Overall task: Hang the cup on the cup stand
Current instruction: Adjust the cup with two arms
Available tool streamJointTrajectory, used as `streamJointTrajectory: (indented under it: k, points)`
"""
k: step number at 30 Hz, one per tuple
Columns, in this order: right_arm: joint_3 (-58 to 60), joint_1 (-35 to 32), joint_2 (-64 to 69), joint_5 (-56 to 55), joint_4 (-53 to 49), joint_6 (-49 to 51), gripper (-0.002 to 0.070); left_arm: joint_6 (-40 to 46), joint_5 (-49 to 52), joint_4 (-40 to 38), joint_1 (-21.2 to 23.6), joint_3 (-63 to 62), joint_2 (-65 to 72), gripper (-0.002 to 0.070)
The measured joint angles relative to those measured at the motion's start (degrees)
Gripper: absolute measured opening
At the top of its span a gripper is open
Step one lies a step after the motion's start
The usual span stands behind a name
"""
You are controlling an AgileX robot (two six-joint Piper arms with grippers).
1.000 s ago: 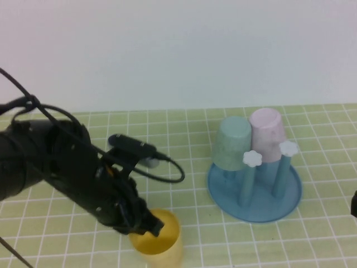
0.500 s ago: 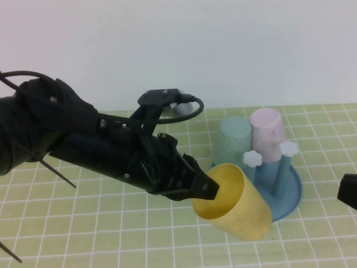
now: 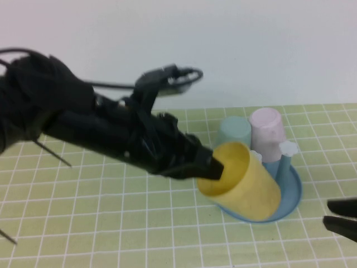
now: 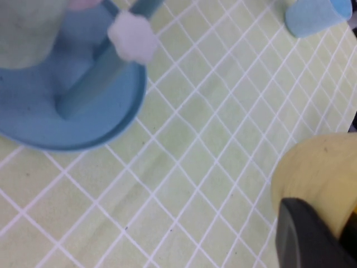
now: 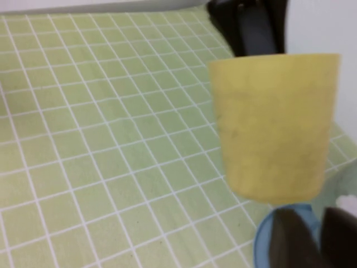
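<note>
Green gridded surface. Blue cup stand bearing inverted mint-green cup and pale pink cup. Left end effector clamped on yellow cup, tilted above stand's near edge. Right end effector at right edge, slightly parted.

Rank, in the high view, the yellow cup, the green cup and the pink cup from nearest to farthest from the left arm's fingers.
Measured from the left gripper:
1. Yellow cup: held by its rim, tilted over the cup stand.
2. Green cup: upside down on a peg, just behind.
3. Pink cup: upside down, farther right.
The right gripper waits at the right edge.
</note>
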Motion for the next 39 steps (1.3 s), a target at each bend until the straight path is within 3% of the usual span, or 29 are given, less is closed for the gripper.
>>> streamJointTrajectory:
  k: [6, 10, 15, 28, 34, 37, 39]
  points:
    - [-10.32, 6.40, 8.48, 0.00, -12.68, 9.00, 0.0480, -7.37, 5.41, 6.95, 1.55, -5.92, 0.00, 0.0000]
    - [-15.08, 10.60, 15.29, 0.05, -18.04, 12.60, 0.0582, -9.58, 9.48, 9.03, 1.55, -7.15, 0.00, 0.0000]
    - [-17.68, 14.36, 21.24, 0.19, -18.71, 13.39, 0.0604, -9.35, 11.26, 9.13, 1.55, -7.15, 0.00, 0.0011]
    - [-18.04, 14.61, 25.40, -0.63, -12.49, 10.72, 0.0608, -8.05, 11.26, 4.95, 1.55, -7.15, 0.00, 0.0000]
    - [-18.17, 14.61, 26.39, -1.25, -11.72, 10.19, 0.0526, -4.49, 11.15, 4.82, 1.64, -7.15, 0.00, 0.0003]
    - [-18.19, 14.61, 26.39, -1.59, -11.72, 10.08, 0.0506, 0.46, 10.91, 4.72, 1.64, -7.15, 0.00, 0.0058]
    - [-18.19, 14.61, 26.51, -1.59, -11.85, 9.96, 0.0505, 3.46, 10.91, 4.69, 1.64, -7.15, 0.00, 0.0147]
